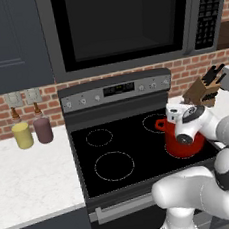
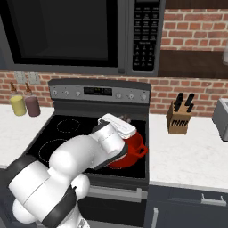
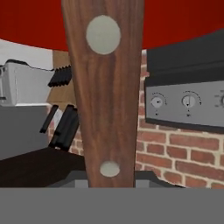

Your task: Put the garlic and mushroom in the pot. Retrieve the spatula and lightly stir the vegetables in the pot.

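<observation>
The spatula's brown wooden handle (image 3: 105, 100) runs up the middle of the hand view, and my gripper (image 3: 109, 180) is shut on its lower end. The blade is out of sight. The red pot (image 1: 183, 148) stands on the stove's front right burner, and its red wall (image 3: 175, 22) spans the top of the rolled hand view. In the left base view my gripper (image 1: 176, 113) hovers over the pot's rim. In the right base view the gripper (image 2: 121, 124) sits just above the pot (image 2: 131, 153). The garlic and mushroom are hidden.
A wooden knife block (image 2: 178, 118) stands on the counter right of the stove (image 1: 111, 152), with a toaster (image 2: 221, 116) beyond it. Yellow (image 1: 22, 135) and maroon (image 1: 43, 130) canisters stand on the left counter. A microwave (image 1: 126, 19) hangs overhead.
</observation>
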Controlling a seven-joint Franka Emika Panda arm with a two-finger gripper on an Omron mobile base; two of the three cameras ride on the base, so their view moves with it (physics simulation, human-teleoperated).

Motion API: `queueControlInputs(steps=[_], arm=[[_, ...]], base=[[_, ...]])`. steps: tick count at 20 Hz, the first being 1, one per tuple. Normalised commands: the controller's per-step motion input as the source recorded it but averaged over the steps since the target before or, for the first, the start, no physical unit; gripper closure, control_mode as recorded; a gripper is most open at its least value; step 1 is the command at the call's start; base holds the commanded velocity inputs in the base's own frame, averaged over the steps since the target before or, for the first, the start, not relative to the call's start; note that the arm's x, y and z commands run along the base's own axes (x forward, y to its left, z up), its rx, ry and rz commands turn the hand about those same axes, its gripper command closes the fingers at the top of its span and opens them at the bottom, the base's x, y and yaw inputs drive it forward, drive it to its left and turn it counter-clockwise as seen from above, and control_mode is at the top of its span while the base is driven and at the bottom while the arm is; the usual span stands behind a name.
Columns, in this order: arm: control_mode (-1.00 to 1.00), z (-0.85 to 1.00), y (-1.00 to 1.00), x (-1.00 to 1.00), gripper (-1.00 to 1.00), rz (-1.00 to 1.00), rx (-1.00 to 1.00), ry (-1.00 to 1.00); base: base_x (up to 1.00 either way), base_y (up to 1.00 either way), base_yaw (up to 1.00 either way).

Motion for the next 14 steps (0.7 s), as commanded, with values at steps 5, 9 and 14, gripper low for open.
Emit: queueControlInputs(steps=[5, 9, 14], arm=[[-1.00, -0.50, 0.00, 0.08, 1.00, -0.01, -0.10, -0.16], [-1.00, -0.30, 0.00, 0.00, 1.00, -0.05, -0.15, -0.41], [-1.00, -0.18, 0.00, 0.00, 1.00, -0.07, -0.18, -0.42]], base=[[0.00, 0.00, 0.00], [0.00, 0.00, 0.00], [0.00, 0.00, 0.00]])
